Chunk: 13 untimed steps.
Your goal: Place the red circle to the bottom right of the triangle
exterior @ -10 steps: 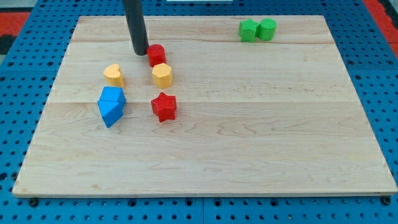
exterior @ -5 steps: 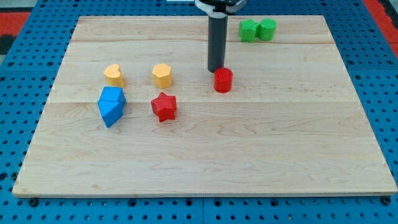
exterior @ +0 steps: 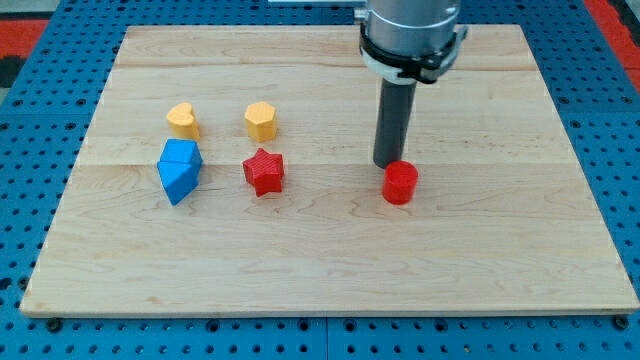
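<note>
Pale wood worktop [exterior: 500, 250] on blue pegboard carries everything. Pushed off-centre, the red circle [exterior: 400, 183] could slip round the rod, and the red star [exterior: 264, 171] stands between it and the blue blocks [exterior: 180, 170] well to the left. No gripper exists to open or close: my tip [exterior: 388, 165] touches the circle's far-left edge.

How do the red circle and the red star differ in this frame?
The red circle is a round cylinder; the red star has points. The circle sits at the view's right of the star, just below my tip, while the star lies apart from my tip, beside the blue block. Both are red and rest on the board.
</note>
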Each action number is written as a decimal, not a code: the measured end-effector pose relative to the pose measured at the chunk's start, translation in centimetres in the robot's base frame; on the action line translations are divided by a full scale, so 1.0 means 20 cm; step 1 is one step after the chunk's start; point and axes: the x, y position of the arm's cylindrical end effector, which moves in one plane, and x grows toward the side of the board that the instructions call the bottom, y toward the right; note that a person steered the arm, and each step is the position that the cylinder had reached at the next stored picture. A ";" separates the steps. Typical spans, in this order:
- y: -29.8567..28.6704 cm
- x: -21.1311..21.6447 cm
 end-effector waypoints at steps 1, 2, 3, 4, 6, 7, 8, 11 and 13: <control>0.00 0.11; 0.07 0.14; 0.21 0.17; 0.21 0.29; 0.26 0.45; 0.24 0.46; 0.15 0.50; 0.05 0.61; -0.36 0.61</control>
